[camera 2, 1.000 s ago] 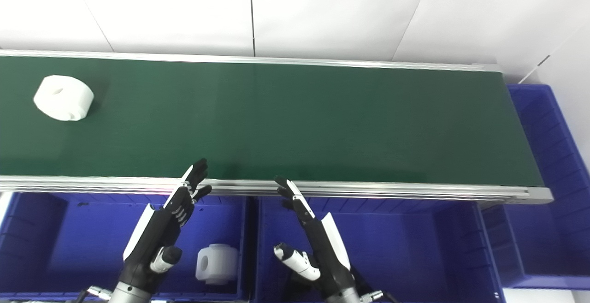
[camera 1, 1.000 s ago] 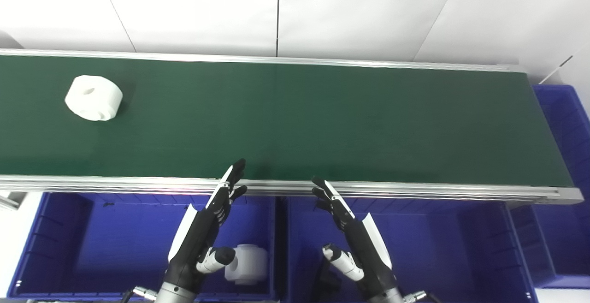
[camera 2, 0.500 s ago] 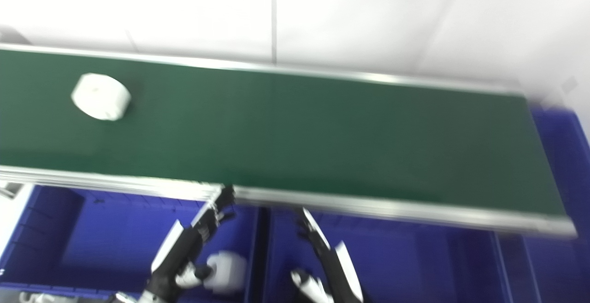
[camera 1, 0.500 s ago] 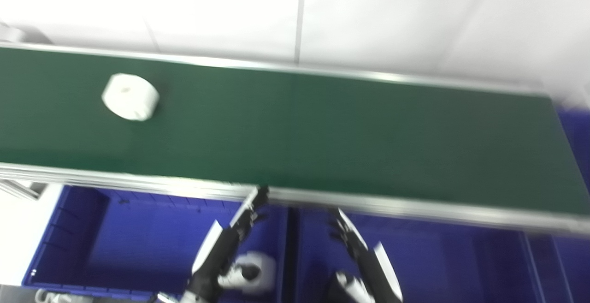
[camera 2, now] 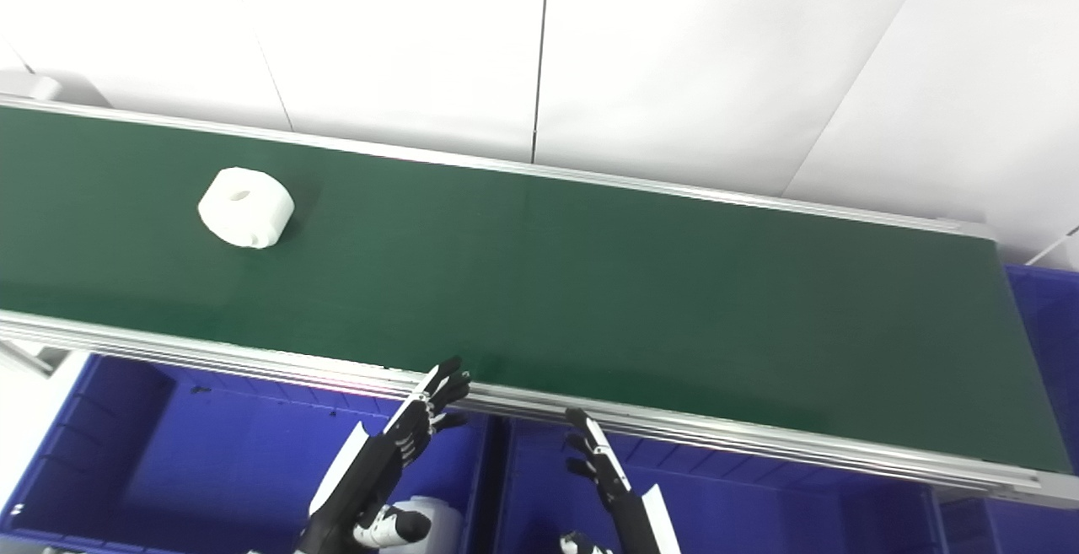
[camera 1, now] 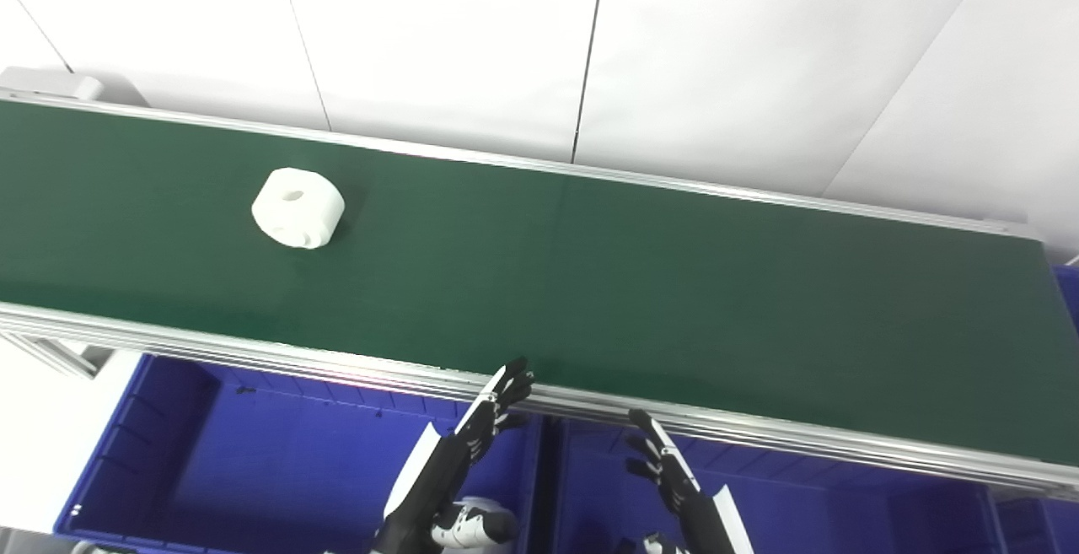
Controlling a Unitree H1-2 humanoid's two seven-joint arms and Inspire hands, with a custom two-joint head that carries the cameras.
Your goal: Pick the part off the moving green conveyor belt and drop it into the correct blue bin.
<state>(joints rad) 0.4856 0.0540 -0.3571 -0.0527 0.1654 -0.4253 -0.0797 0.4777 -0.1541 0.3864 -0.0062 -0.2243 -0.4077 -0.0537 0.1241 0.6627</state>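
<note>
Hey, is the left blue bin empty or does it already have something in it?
Not empty. A white part lies in the left blue bin, partly hidden behind the left hand.

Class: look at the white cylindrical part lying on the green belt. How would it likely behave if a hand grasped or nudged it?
The white part looks rigid, so it probably keeps its shape. It rests on a flat face, hole up, so it likely slides rather than rolls. Its rounded side may slip in a loose grasp.

Head pair, downward, apparently tilted; share belt (camera 1: 590,284)
</note>
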